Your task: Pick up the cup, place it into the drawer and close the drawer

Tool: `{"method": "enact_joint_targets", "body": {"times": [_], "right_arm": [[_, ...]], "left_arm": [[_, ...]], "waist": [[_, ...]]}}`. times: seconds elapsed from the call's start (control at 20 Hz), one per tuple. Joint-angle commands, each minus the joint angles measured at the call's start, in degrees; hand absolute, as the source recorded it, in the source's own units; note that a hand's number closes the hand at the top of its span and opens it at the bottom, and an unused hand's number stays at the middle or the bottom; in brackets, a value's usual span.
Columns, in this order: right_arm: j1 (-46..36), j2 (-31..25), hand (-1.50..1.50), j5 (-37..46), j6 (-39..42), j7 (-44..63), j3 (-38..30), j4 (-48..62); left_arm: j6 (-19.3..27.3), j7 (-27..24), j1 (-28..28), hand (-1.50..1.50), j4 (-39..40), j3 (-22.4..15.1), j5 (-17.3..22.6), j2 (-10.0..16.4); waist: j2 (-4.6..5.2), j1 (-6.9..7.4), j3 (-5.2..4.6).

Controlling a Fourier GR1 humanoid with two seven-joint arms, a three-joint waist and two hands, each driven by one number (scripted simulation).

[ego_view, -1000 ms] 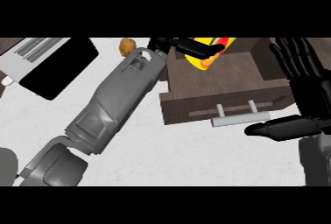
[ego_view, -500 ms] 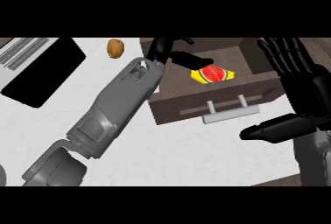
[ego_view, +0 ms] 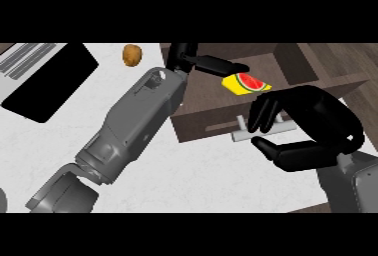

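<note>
Above the open drawer's (ego_view: 210,117) far edge, the left hand (ego_view: 193,59) is hovering beside the cup (ego_view: 246,83), grip impossible to tell; the right hand (ego_view: 317,125) is curling around the handle (ego_view: 244,134).

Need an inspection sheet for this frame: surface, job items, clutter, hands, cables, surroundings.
Surface: white counter.
Job's things: yellow cup with watermelon print lies inside the open drawer; drawer not yet closed.
Clutter: small brown potato-like item on the counter near the top.
Hands: left hand open, fingers straight beside the cup; right hand at the drawer handle, grasp unclear.
Cables: nothing seen.
Surroundings: black panel at left.
</note>
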Motion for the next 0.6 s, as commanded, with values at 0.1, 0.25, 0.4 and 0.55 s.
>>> {"method": "enact_joint_targets", "body": {"times": [0.1,0.25,0.4,0.55], "right_arm": [[2.26,-8.47,1.5,3.68,9.8,5.02,6.19,-1.0],[4.49,-10.75,-1.5,8.93,9.54,5.84,6.89,-1.77],[4.49,-12.93,-1.5,20.39,7.41,2.35,7.71,-2.86],[6.99,-10.37,-1.5,29.73,2.38,-0.63,11.22,1.52]], "left_arm": [[2.32,-4.65,0.03,-1.5,-0.2,1.64,4.6,-0.01],[3.32,-5.97,-0.57,-1.5,0.91,1.21,5.81,-0.01],[4.88,-4.32,-1.64,-1.5,1.41,1.66,6.29,-0.01],[2.5,-6.39,0.16,-1.5,1.16,2.47,7.83,-0.01]], "waist": [[-1.06,2.94,-0.03],[-1.34,4.06,0.03],[-1.9,6.37,0.09],[-1.8,8.41,0.08]]}}
